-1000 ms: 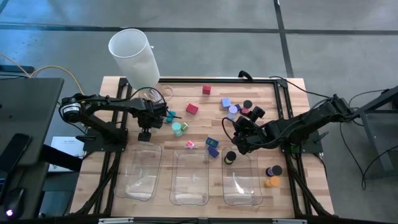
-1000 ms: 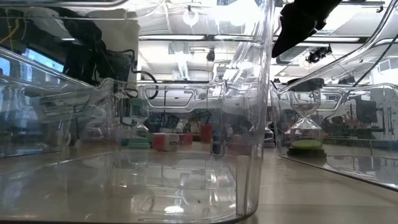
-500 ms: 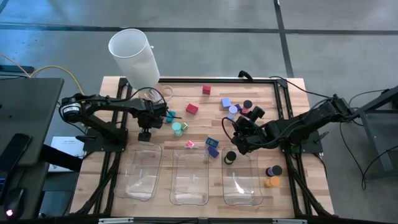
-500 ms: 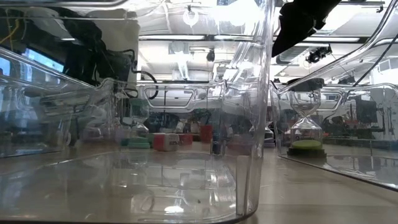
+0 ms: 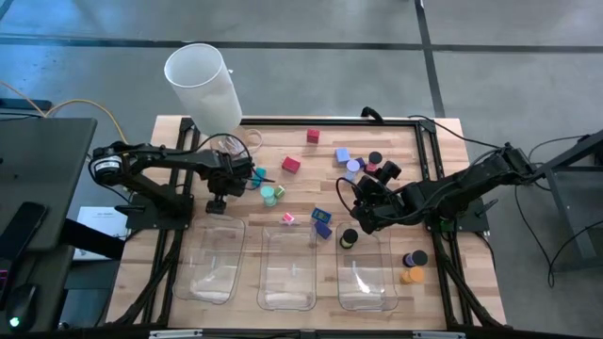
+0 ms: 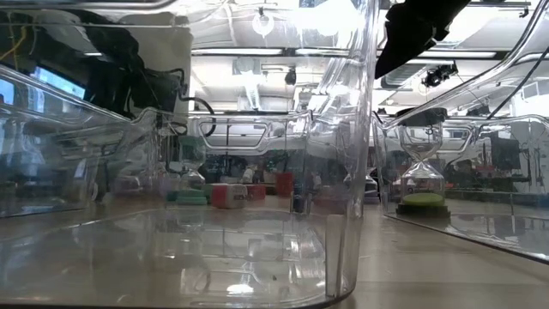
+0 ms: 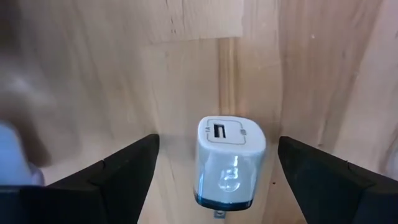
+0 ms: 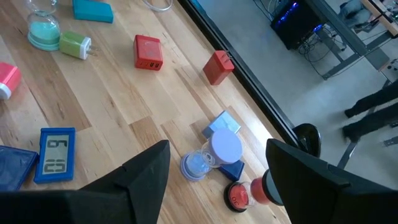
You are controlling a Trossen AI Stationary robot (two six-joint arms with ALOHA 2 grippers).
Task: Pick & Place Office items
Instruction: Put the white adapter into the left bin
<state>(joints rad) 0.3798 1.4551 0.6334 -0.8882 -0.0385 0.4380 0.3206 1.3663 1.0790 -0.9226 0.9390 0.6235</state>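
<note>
A white charger cube (image 7: pixel 231 163) lies on the wood, its port face toward the table's right side. My left gripper (image 7: pixel 217 177) points straight down over it, open, one finger on each side and clear of it. In the high view the left gripper (image 5: pixel 224 186) hides the cube. My right gripper (image 5: pixel 363 205) hangs open and empty above the table's middle right. Office items lie scattered: red cubes (image 5: pixel 312 137) (image 5: pixel 290 165), a teal hourglass (image 5: pixel 268 195), a green charger (image 8: pixel 76 45), a blue clock (image 8: pixel 56 154).
Three clear trays (image 5: pixel 213 268) (image 5: pixel 287 273) (image 5: pixel 364 278) line the near edge. A tall white cylinder (image 5: pixel 202 83) stands at the far left corner. Purple and orange caps (image 5: pixel 413 266) lie right of the trays. A black frame rail (image 5: pixel 330 121) runs along the far edge.
</note>
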